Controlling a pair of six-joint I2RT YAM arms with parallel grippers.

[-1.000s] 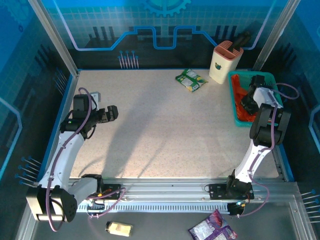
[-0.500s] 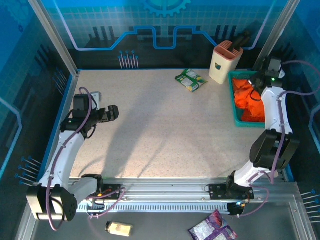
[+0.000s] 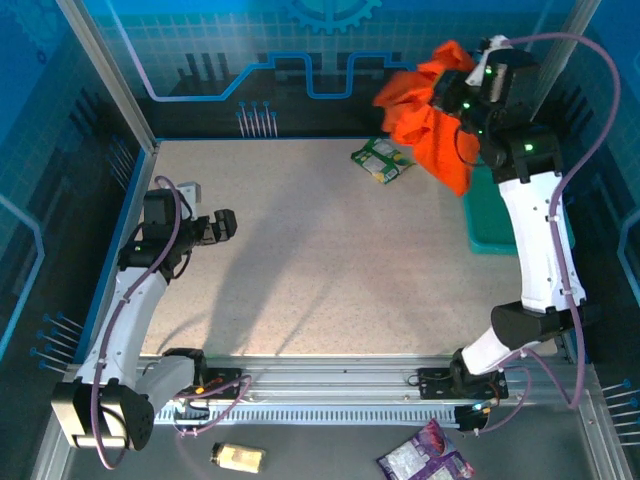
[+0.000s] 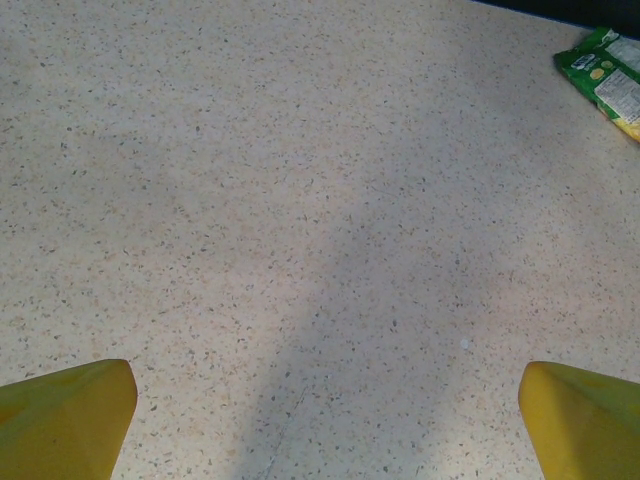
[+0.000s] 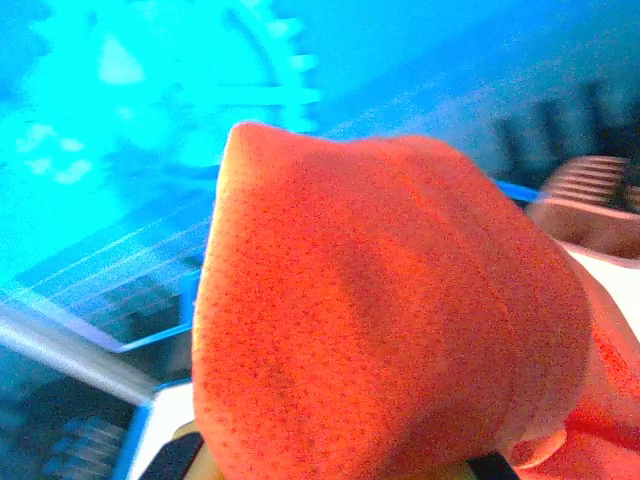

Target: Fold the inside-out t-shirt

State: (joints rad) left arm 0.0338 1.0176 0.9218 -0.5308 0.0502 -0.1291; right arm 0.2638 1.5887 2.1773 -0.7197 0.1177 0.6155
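The orange inside-out t-shirt (image 3: 428, 115) hangs bunched in the air above the table's back right corner, held high by my right gripper (image 3: 458, 100), which is shut on it. Up close in the right wrist view the t-shirt (image 5: 390, 320) bulges over the fingers and hides them. My left gripper (image 3: 222, 226) hovers open over the left side of the table, far from the shirt. Its yellow fingertips (image 4: 70, 415) stand wide apart above bare tabletop with nothing between them.
A teal mesh basket (image 3: 492, 232) sits at the right edge, below the raised shirt. A green snack packet (image 3: 381, 160) (image 4: 608, 78) lies at the back middle. Blue walls enclose the speckled tabletop (image 3: 330, 260).
My right arm has swung up and left out of the basket, lifting the shirt high into the air. The beige holder at the back is now covered by the shirt. The left arm stayed still.
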